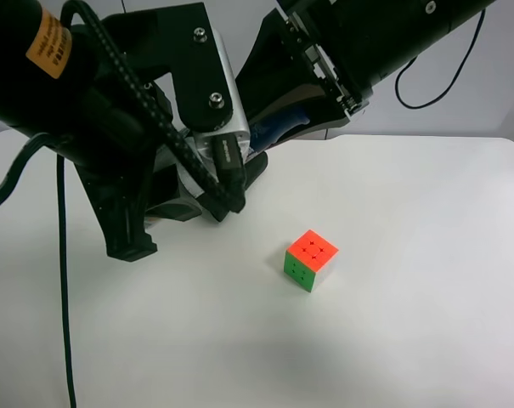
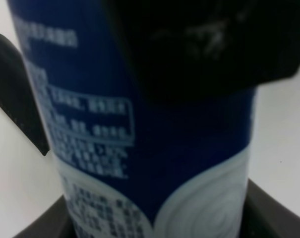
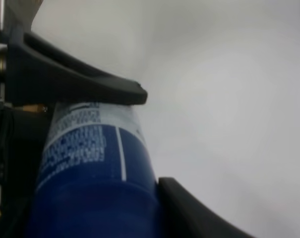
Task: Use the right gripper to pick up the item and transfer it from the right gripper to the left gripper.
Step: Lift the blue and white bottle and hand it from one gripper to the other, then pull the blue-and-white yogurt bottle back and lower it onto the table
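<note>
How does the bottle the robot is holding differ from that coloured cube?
The bottle is round, blue and white; the puzzle cube is boxy, orange and green. The bottle is clamped in the right claw and left claw; the cube sits free on the table. Both are small.

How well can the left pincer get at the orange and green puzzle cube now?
Probably not yet. The way over the white table to the orange and green puzzle cube is free, but the left pincer is shut on the small blue and white bottle, which the right pincer grips too.
</note>
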Available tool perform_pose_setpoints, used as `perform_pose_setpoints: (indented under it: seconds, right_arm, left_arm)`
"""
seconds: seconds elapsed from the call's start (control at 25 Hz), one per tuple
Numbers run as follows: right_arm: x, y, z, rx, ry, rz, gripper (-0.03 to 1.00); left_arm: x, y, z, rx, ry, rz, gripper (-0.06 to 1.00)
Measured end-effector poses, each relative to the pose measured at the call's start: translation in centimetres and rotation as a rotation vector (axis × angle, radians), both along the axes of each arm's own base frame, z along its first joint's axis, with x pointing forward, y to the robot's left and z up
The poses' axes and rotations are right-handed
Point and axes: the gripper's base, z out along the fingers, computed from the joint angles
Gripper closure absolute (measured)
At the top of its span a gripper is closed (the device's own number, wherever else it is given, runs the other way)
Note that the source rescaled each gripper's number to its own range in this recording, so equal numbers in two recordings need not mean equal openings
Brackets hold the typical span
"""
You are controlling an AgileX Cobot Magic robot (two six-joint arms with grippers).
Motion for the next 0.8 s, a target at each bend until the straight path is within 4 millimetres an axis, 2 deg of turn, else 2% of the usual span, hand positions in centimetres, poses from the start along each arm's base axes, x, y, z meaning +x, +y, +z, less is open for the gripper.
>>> perform_pose_setpoints:
  seconds: [0.36,0.4,0.44,0.52,0.56,0.68,0.8]
  right_arm:
    - [0.01,-0.02,-0.02,-0.003,-0.001,0.000,0.96]
    - [-0.01,-0.01,-0.05,-0.007,-0.003,0.002,0.92]
    - [0.03,-0.03,-0.03,-0.008,-0.010,-0.003,0.73]
    - [0.15,-0.18,-0.21,-0.035,-0.022,-0.013,0.30]
    - [0.19,-0.28,-0.34,-0.052,-0.019,-0.020,0.16]
    - [0.30,-0.68,-0.80,-0.120,-0.026,-0.029,0.01]
    - [0.20,-0.83,-0.95,-0.143,-0.018,-0.023,-0.02]
  left_arm:
    - [0.01,-0.01,0.03,0.005,-0.007,-0.012,0.94]
    - [-0.02,0.01,0.01,0.012,-0.008,-0.020,0.94]
    - [-0.03,0.01,-0.08,0.020,-0.003,-0.025,0.94]
    - [-0.03,-0.01,-0.12,0.022,-0.003,-0.028,0.94]
    - [-0.02,-0.01,-0.12,0.023,-0.004,-0.028,0.94]
    - [-0.02,-0.01,-0.12,0.023,-0.004,-0.029,0.94]
    - [-0.02,-0.01,-0.12,0.023,-0.004,-0.029,0.94]
